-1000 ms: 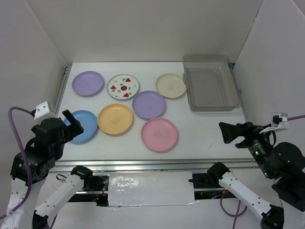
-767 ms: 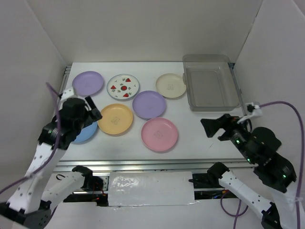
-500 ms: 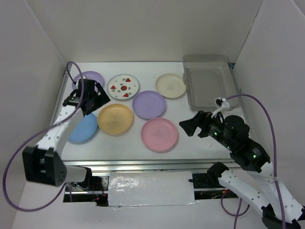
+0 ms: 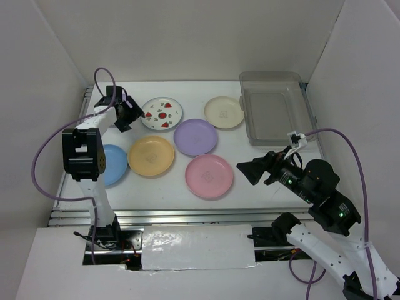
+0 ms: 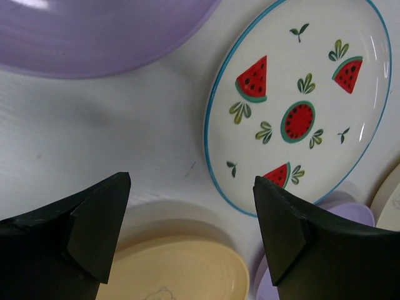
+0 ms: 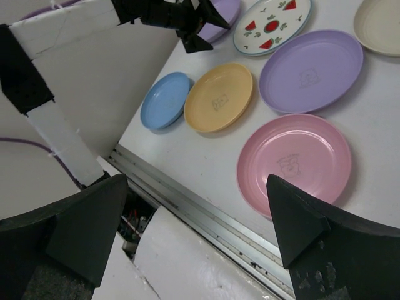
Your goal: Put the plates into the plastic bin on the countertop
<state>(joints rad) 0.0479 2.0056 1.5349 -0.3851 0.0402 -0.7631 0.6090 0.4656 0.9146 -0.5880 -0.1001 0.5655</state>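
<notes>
Pretty sure this is a robotics lab test cell, not anyone's actual kitchen. Plain white panels (image 4: pixel 187 37) box in a white countertop (image 4: pixel 256 164) on three sides, and an aluminium rail (image 4: pixel 187 214) runs along the front. Purple cables (image 4: pixel 337 130) loop off the left arm (image 4: pixel 81 153) and right arm (image 4: pixel 322 190). The only kitchen-ish stuff is some plastic plates (image 4: pixel 209 175) and a grey bin (image 4: pixel 277 112).
</notes>
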